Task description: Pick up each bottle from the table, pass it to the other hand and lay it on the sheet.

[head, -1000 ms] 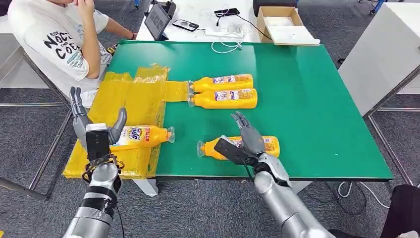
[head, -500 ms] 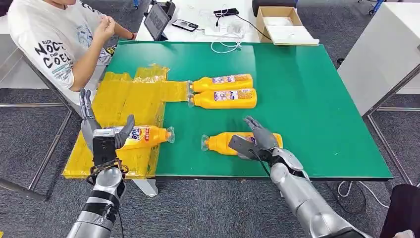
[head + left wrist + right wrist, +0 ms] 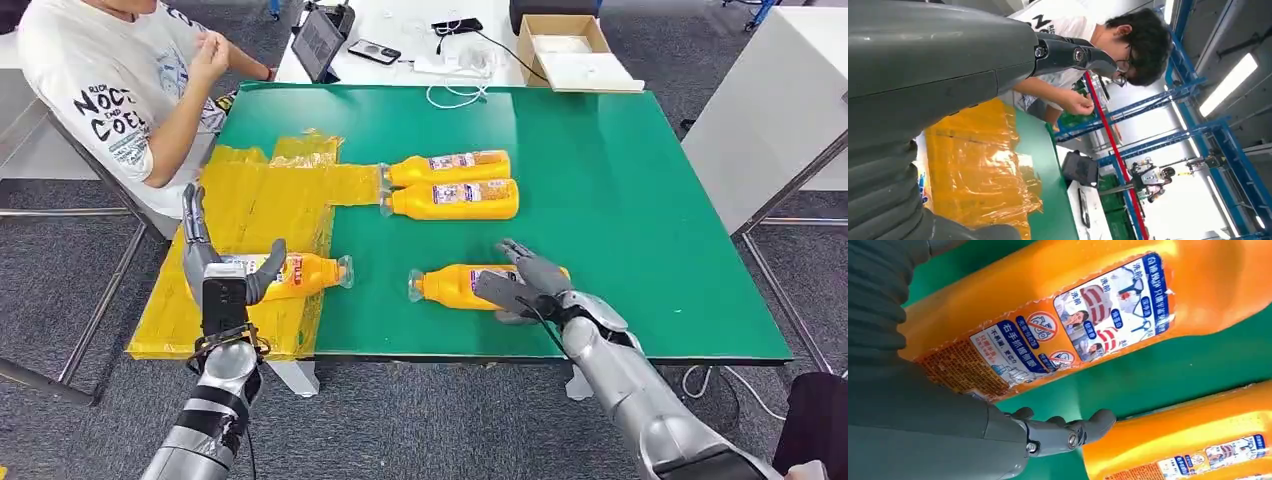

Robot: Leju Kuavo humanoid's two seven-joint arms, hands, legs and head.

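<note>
Grey carpet floor (image 3: 420,420). Green table (image 3: 620,200) – white desk (image 3: 400,25) behind it, with tablet (image 3: 318,42), phone (image 3: 374,50), cardboard box (image 3: 572,45). White cabinet (image 3: 770,110) at right – blue racking (image 3: 1198,125), strip light (image 3: 1230,85).

1. The right hand (image 3: 525,283) covers the base end of the nearest bottle (image 3: 455,286) by the worktop's near edge, but is open, not gripping it.
2. The left hand (image 3: 222,268) hides the base of the bottle on the sheet (image 3: 300,273).
3. Label print on the two far bottles (image 3: 450,183) is too small to read.
</note>
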